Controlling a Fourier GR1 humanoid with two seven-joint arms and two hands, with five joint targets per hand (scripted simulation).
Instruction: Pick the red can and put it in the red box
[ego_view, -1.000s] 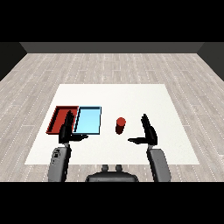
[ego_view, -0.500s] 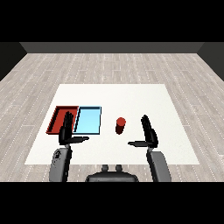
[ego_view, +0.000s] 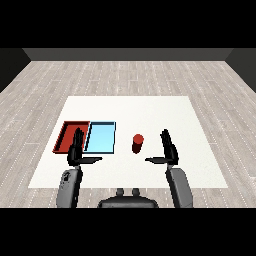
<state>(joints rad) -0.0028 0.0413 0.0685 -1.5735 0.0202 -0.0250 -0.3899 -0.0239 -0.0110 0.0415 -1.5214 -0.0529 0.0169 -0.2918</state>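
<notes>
We see the red can upright at frame center, right of the light blue tray and red tray. Left hand, right hand spread, holding nothing. No writing readable.

I see the red can standing upright on the white table, just right of the light blue tray; the red tray lies flat beyond that tray's left side.

Matt white table on pale wood-plank floor; smooth red can.
</notes>
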